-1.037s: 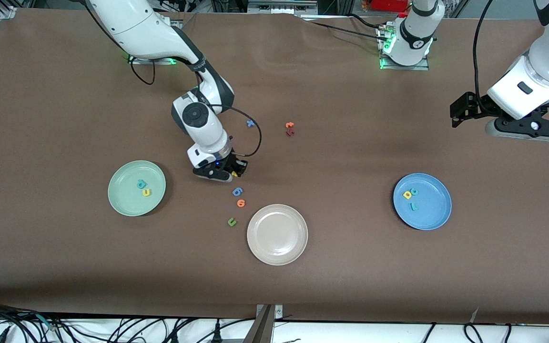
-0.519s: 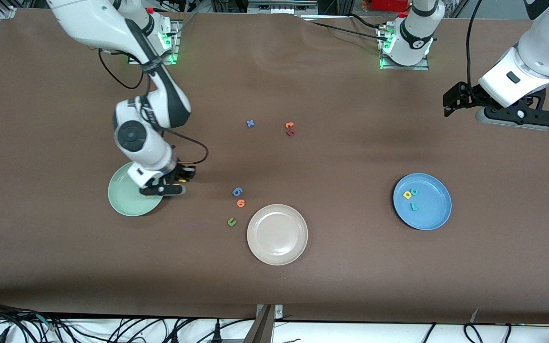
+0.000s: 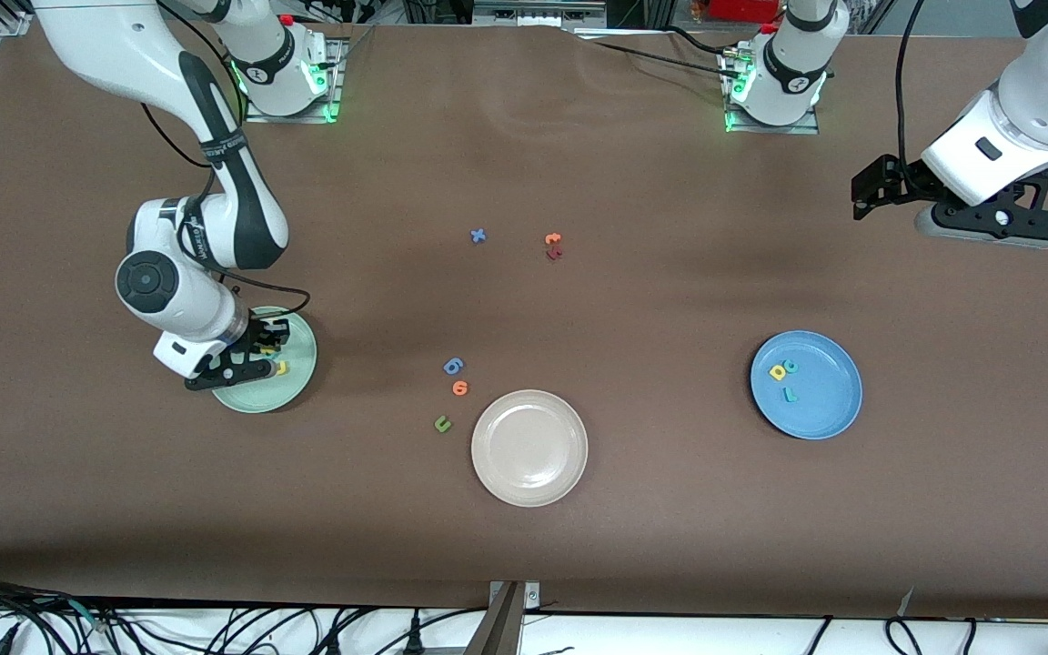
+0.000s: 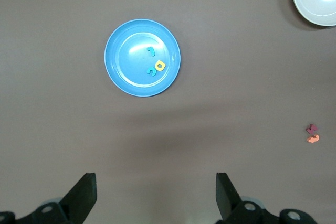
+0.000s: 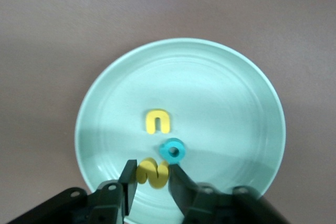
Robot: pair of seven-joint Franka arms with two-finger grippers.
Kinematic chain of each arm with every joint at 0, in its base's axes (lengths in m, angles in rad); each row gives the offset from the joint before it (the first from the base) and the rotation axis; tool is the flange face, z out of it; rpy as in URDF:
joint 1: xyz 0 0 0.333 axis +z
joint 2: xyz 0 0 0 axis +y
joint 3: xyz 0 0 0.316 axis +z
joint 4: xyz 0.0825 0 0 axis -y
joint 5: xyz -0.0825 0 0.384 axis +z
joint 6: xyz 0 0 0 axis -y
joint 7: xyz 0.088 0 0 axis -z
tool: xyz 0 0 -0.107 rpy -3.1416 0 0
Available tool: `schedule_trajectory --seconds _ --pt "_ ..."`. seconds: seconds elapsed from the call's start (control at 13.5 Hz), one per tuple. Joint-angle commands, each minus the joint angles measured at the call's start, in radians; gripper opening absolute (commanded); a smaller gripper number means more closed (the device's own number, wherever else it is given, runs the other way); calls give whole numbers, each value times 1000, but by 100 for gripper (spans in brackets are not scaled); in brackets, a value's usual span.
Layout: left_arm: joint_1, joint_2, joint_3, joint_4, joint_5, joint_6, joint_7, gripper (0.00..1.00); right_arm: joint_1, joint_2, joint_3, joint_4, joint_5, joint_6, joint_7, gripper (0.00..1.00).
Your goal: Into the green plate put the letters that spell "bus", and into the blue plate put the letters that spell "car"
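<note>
While right gripper (image 5: pixel 152 178) over green plate (image 5: pixel 236 108) pinches yellow "s" (image 5: pixel 152 172): lower, release clear of "u" (image 5: pixel 158 121) and "b" (image 5: pixel 172 150). Left gripper (image 4: pixel 156 195) spread, empty, waits high above table near blue plate (image 4: pixel 121 66).

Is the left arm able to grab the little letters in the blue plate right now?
Probably yes. The left end effector hangs open in the air, toward the left arm's end of the table. The blue plate lies uncovered, with its three letters showing, and nothing stands in the way.
</note>
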Motion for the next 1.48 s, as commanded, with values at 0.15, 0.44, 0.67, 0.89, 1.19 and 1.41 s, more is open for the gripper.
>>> schedule_trajectory --seconds 0.15,0.44,0.67,0.89,1.19,1.41 --pt "-1 18 4 36 -28 -33 7 100 -6 -27 -7 0 26 -11 -33 100" --pt "-1 18 5 36 -28 -33 1 100 -59 -132 -20 105 71 -204 -33 100" --pt "-1 18 3 38 -28 -35 1 100 -93 -156 -10 335 92 -509 -22 100" --pt "-1 18 5 39 -30 -35 4 100 -166 -217 39 445 90 -657 -21 100" --pt "2 18 7 39 -28 -35 4 100 -263 -340 136 445 38 -743 -22 100" --pt "3 18 7 38 -27 -35 5 100 -288 -376 179 443 -56 -717 -16 100"
